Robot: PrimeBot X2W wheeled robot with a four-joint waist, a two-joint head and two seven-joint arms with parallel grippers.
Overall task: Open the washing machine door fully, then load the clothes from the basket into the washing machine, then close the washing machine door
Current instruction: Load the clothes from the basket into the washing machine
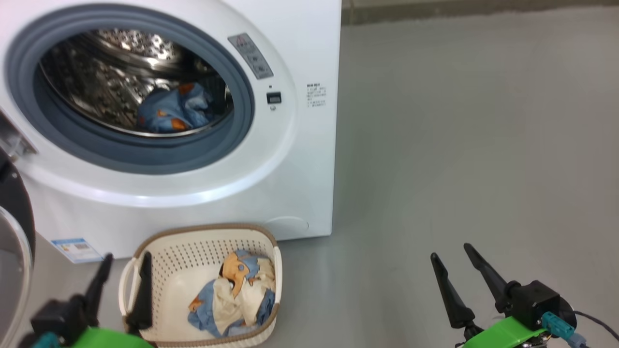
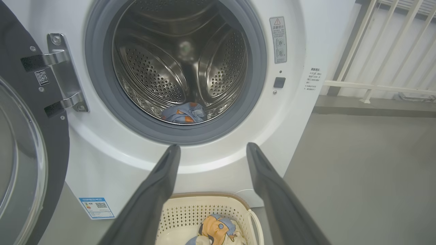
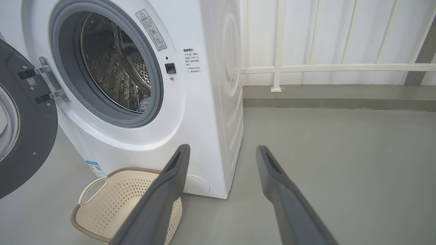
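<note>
1. Here the left gripper has its two dark fingers spread wide apart, and nothing sits between them.
2. Just below and ahead of those fingertips lies the basket, cream-white and perforated with a brown woven-look rim. It stands on the grey floor close before the foot of the washing machine. In the head view the fingers overlap the basket's left end, by its white handle.
3. The clothes, crumpled light blue and cream fabric with orange prints, lie inside the basket. They are toward its right side, to the right of the left gripper's fingers.
4. Beyond the left fingertips the machine's mouth is uncovered: a grey rubber gasket rings the perforated steel drum. A blue garment with orange patches rests on the drum's bottom, ahead of and above the fingertips.
5. To the left of the left gripper the washing machine door stands open on its metal hinge, its dark inner face and glass bowl turned outward.
6. A blue energy label sits on the machine's lower corner, ahead and left of the left fingers.
7. The right gripper also has its fingers parted and empty. It hangs over bare floor, well to the right of the basket.
8. The machine's front corner is ahead and to the right gripper's left, and a white railing runs farther beyond.
</note>
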